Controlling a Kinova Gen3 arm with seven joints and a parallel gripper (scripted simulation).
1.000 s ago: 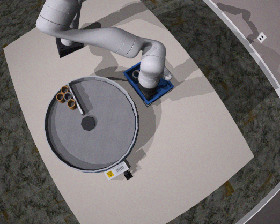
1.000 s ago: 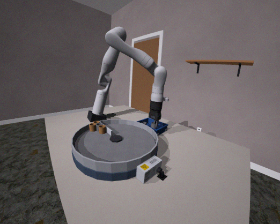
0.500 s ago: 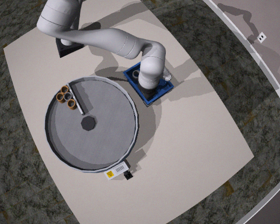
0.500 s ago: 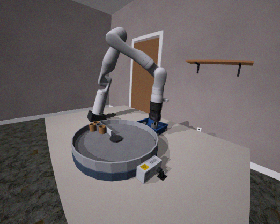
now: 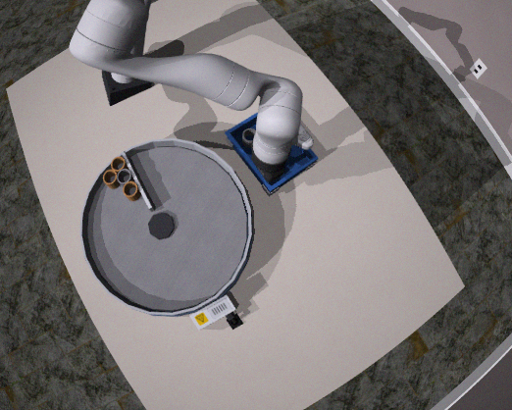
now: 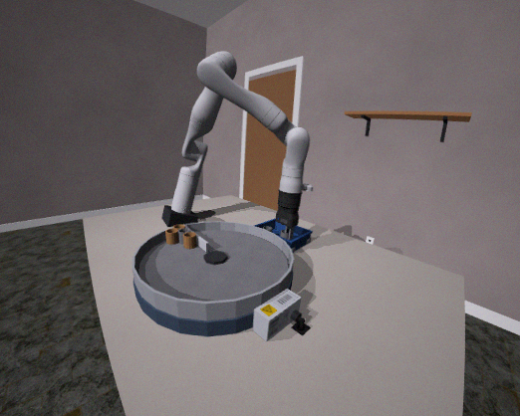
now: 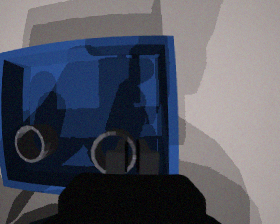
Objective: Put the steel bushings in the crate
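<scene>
The blue crate (image 5: 271,188) (image 7: 175,100) stands beside the turning table (image 5: 204,265) (image 6: 207,294). One steel bushing (image 7: 50,141) stands in the crate, at the left in the wrist view. My gripper (image 7: 132,150) (image 6: 287,233) is down in the crate, shut on the wall of a second steel bushing (image 7: 93,152), with one finger inside the ring and one outside. I cannot tell whether this bushing touches the crate floor. On the turning table, one steel bushing (image 5: 129,176) sits among three copper-coloured bushings (image 5: 131,197) (image 6: 189,241), beside the guide bar.
The pale guide bar (image 5: 140,185) (image 6: 202,243) runs from the turning table's rim towards its dark hub (image 5: 161,226) (image 6: 215,258). A white box (image 5: 214,312) (image 6: 277,314) with a warning label sits at the table's outer rim, with a small black mount (image 6: 301,325) beside it.
</scene>
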